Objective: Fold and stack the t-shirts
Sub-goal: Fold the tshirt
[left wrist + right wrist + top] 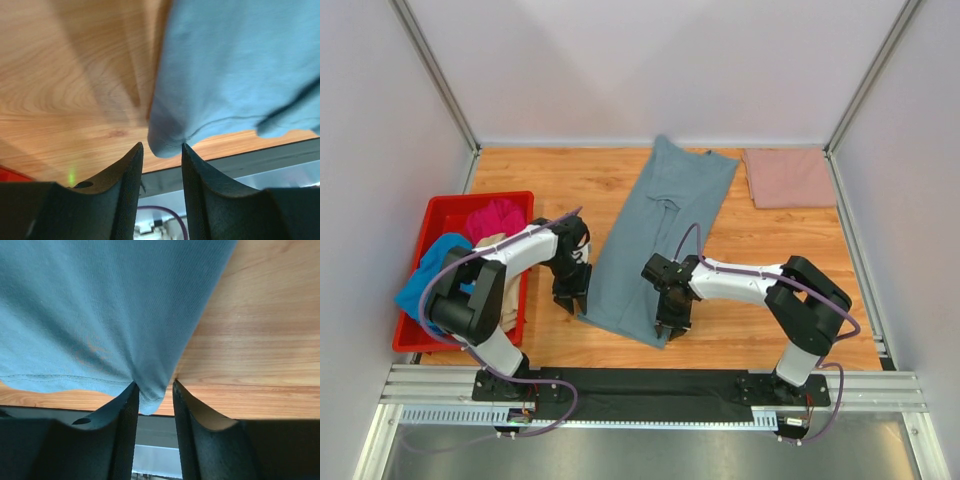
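The large slate grey-blue t-shirt [660, 230] lies folded lengthwise down the middle of the wooden table [550, 185], from the back wall to near the front edge. My left gripper [570, 300] is at its near left corner. In the left wrist view the gripper [161, 145] is open, with that corner of the shirt [240, 65] at its tips. My right gripper [670, 328] is at the near right corner. There too the gripper [154, 383] is open, and the hem corner of the shirt [100, 305] hangs between its fingers.
A folded dusty-pink t-shirt [788, 178] lies at the back right. The red bin [480, 198] at the left holds magenta [495, 218], bright blue [432, 268] and beige [490, 243] shirts. The table's front edge and metal rail [650, 385] lie just beyond both grippers.
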Robot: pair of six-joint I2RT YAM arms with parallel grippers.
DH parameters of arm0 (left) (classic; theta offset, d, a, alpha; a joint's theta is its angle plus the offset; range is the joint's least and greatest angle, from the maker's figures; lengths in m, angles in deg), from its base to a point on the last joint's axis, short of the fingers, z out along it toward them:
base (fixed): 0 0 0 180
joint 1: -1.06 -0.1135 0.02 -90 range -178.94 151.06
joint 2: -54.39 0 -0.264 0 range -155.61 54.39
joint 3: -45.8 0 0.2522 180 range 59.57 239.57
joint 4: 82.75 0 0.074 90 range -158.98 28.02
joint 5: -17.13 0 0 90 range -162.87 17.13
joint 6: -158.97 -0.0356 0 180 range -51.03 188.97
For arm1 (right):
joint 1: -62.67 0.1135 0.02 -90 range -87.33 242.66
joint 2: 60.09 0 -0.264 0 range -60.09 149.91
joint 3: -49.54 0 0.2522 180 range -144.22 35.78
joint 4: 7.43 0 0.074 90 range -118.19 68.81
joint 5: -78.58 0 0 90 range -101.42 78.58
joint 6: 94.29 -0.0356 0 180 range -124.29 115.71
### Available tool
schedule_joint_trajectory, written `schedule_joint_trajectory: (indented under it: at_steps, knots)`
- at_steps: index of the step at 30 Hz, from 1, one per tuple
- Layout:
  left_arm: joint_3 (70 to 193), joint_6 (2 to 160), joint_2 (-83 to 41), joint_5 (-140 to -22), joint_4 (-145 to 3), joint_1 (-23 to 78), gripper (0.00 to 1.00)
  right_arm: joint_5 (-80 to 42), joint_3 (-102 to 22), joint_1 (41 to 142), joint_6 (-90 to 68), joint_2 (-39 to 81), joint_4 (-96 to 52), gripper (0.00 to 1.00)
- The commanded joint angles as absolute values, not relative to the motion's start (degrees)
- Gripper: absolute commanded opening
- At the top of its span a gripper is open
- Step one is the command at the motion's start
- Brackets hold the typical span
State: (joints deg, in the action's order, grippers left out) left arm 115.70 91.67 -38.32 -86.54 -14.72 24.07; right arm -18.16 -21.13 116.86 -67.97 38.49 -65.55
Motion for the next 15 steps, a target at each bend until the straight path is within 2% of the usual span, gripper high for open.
schedule_joint_trajectory:
  at_steps: [1,2,3,6,8,15]
  knots:
    - [113.80,92.00,-40.26,-84.84,-13.97,23.92,0.43,-16.16,-18.98,117.16,-69.16,38.69,-64.26,0.28]
    - [113.71,92.00,-40.62,-83.69,-13.53,23.92,0.41,-15.90,-18.98,117.07,-69.07,38.61,-64.26,0.28]
    - [113.79,93.05,-41.40,-82.29,-12.92,24.00,0.39,-15.55,-18.89,117.24,-68.98,38.43,-65.22,0.21]
    - [114.76,94.11,-41.41,-77.71,-11.16,23.92,0.37,-14.06,-18.54,117.68,-68.63,37.20,-66.81,0.07]
    - [115.63,94.90,-40.97,-76.21,-9.75,24.00,0.37,-13.62,-17.92,118.03,-68.63,35.98,-67.60,0.02]
    - [117.92,95.08,-33.87,-86.03,-7.90,23.92,0.44,-11.51,-15.73,119.00,-68.72,30.62,-71.90,0.00]
